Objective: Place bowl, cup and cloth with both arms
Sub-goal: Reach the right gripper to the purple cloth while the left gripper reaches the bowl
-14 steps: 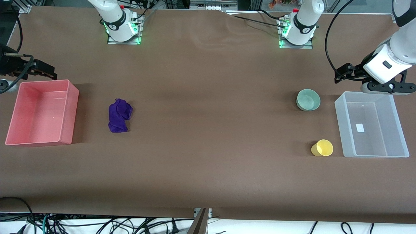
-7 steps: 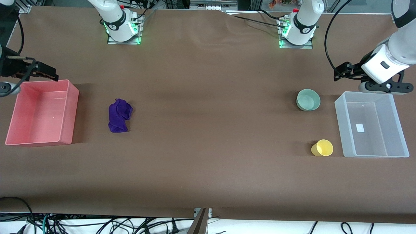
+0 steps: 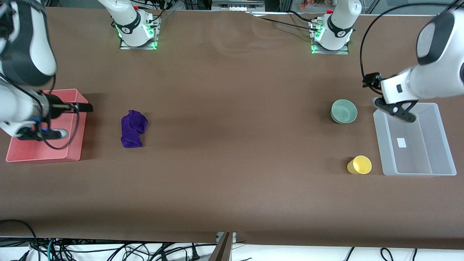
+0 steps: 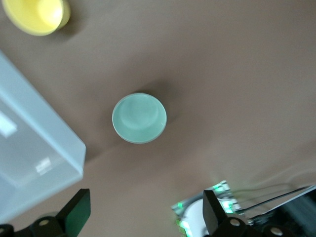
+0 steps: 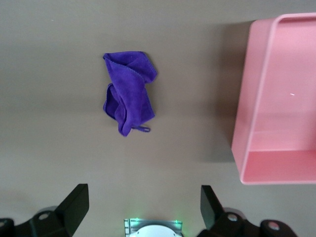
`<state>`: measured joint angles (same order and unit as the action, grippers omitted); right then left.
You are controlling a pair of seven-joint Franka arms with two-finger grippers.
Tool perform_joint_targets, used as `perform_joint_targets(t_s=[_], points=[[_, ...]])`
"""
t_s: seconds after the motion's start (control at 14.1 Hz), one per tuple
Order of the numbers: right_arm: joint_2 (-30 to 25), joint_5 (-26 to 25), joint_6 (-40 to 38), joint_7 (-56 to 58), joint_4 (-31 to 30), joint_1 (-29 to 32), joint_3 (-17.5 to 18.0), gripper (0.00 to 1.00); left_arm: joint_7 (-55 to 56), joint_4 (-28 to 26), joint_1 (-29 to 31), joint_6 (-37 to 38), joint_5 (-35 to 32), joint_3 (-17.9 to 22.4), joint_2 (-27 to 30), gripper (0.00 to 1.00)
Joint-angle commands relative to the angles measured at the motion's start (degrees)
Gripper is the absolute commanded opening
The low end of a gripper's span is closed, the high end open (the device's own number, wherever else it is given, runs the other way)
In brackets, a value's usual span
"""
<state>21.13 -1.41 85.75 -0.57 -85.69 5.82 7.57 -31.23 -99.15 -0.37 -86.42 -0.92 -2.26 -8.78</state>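
Note:
The pale green bowl [image 3: 344, 111] stands upright on the brown table; in the left wrist view it [image 4: 139, 118] lies well below the camera. The yellow cup [image 3: 359, 165] [image 4: 35, 16] stands nearer the front camera, beside the clear bin. The purple cloth [image 3: 133, 128] [image 5: 129, 98] lies crumpled beside the pink bin. My left gripper [image 3: 370, 80] [image 4: 144, 205] is open and empty, up in the air between the bowl and the clear bin. My right gripper [image 3: 84, 107] [image 5: 143, 197] is open and empty, over the pink bin's edge on the cloth's side.
A clear plastic bin [image 3: 449, 156] [image 4: 29, 148] stands at the left arm's end of the table. A pink bin [image 3: 78, 98] [image 5: 247, 123] stands at the right arm's end. Both hold nothing. The arm bases [image 3: 137, 32] [image 3: 331, 36] stand along the table's farthest edge.
Both arms have swung in over their bins. The left gripper has moved toward the bowl. The right gripper has moved over the pink bin toward the cloth. The objects have not moved.

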Motion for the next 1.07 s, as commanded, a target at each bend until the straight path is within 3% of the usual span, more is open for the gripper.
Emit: perform_joint_targets(t_s=[0.0, 0.07, 0.28, 0.5, 0.64, 0.78, 0.85, 0.92, 0.99], points=[[-1.4, 4.5, 9.5, -0.7, -9.4, 0.5, 0.2, 1.0, -16.5, -0.3, 3.2, -6.5, -1.0, -0.1, -7.0, 1.0], [-1.9, 6.4, 14.1, -0.8, -13.5, 0.7, 0.2, 1.0, -18.7, -3.6, 3.4, -10.7, -1.0, -0.1, -7.1, 1.0], [-2.3, 6.7, 26.1, -1.4, -22.3, 0.3, 0.3, 1.0, -19.2, -18.1, 3.6, -29.2, -4.2, -0.1, -5.6, 1.0], [-2.3, 6.6, 38.0, -1.7, -30.0, 0.1, 0.3, 1.0, -19.2, -29.1, 4.8, -45.5, -5.8, -0.1, -5.9, 1.0], [-2.1, 6.5, 43.7, -1.8, -33.5, -0.2, 0.4, 1.0, -19.2, -32.4, 4.9, -52.5, -5.8, 0.0, -7.6, 1.0], [-1.4, 6.5, 46.9, -1.8, -35.0, -0.5, 0.4, 1.0, -19.3, -32.5, 5.6, -53.3, -5.8, -0.1, -9.8, 0.99], [-0.8, 6.6, 49.0, -1.9, -35.9, -0.9, 0.4, 1.0, -19.5, -32.6, 5.7, -53.5, -5.8, -0.1, -10.0, 0.74], [-0.3, 6.6, 51.2, -1.9, -36.6, -1.2, 0.4, 1.0, -19.7, -32.6, 5.7, -53.4, -5.9, -0.1, -10.1, 0.42], [0.3, 6.6, 52.3, -1.9, -36.8, -1.5, 0.4, 1.0, -19.8, -32.5, 5.6, -53.5, -6.0, -0.2, -10.5, 0.21]])
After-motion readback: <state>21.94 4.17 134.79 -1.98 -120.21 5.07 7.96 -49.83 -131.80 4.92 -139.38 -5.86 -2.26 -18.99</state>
